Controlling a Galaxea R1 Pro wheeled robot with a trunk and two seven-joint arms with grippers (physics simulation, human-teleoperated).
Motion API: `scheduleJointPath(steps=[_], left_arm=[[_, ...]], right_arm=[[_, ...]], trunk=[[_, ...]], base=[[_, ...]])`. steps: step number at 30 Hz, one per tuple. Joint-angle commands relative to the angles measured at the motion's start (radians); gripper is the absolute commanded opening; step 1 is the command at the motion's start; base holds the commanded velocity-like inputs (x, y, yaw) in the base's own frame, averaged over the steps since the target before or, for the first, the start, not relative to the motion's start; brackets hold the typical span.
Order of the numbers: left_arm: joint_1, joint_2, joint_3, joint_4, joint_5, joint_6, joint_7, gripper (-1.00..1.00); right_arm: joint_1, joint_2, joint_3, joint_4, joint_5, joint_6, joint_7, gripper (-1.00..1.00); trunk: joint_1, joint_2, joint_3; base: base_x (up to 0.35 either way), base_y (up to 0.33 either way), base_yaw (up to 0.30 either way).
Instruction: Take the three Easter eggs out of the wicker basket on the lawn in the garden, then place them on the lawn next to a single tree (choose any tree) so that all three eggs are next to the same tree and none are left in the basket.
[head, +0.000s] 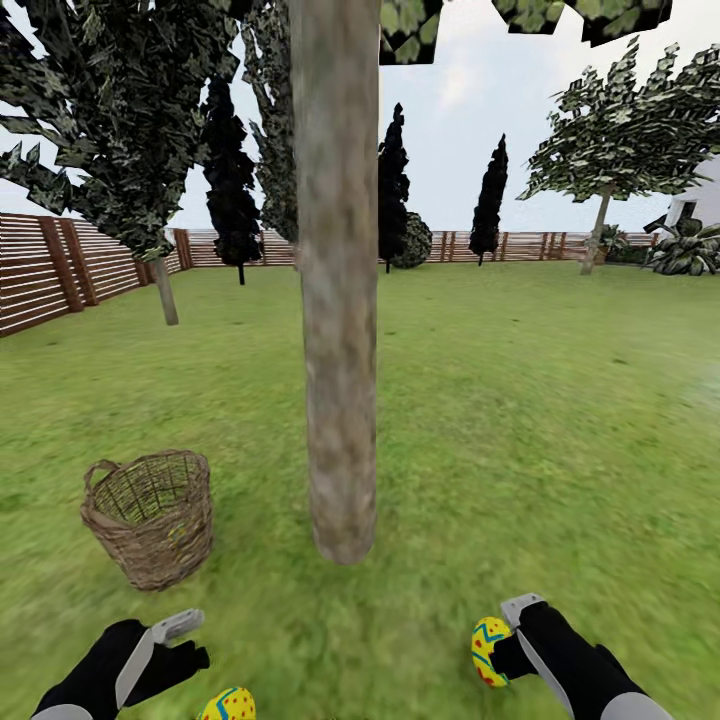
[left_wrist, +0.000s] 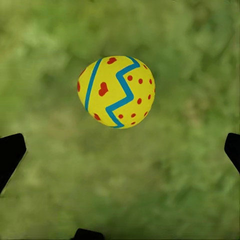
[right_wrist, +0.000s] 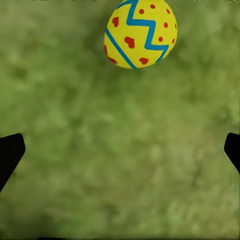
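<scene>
On the lawn (head: 560, 420) in the head view, the trunk of the tree (head: 338, 300) rises dead centre; the basket (head: 150, 517) stands just left of its base; one egg (head: 229, 706) lies by the left gripper (head: 180, 640), another egg (head: 489, 651) just beside the right gripper (head: 512, 640); from the left wrist, its fingers (left_wrist: 11, 155) are spread wide, the egg (left_wrist: 116, 91) free on grass between and beyond them; from the right wrist, fingers (right_wrist: 10, 155) likewise apart, released, its egg (right_wrist: 140, 33) lying farther out on grass.
</scene>
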Motion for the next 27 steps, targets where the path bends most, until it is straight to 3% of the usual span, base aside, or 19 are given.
scheduleJointPath(steps=[1,27], left_arm=[[0.000,0.000,0.003,-0.001,0.007,0.005,0.000,1.00],[0.000,0.000,-0.007,0.005,0.000,0.006,0.010,1.00]], right_arm=[[-0.001,-0.001,0.006,-0.002,-0.006,0.005,-0.002,1.00],[-0.001,-0.002,0.005,-0.002,-0.007,0.006,0.000,1.00]], trunk=[[0.000,0.000,-0.001],[0.000,0.000,-0.001]], base=[[-0.028,0.312,0.000],[-0.033,0.325,0.000]])
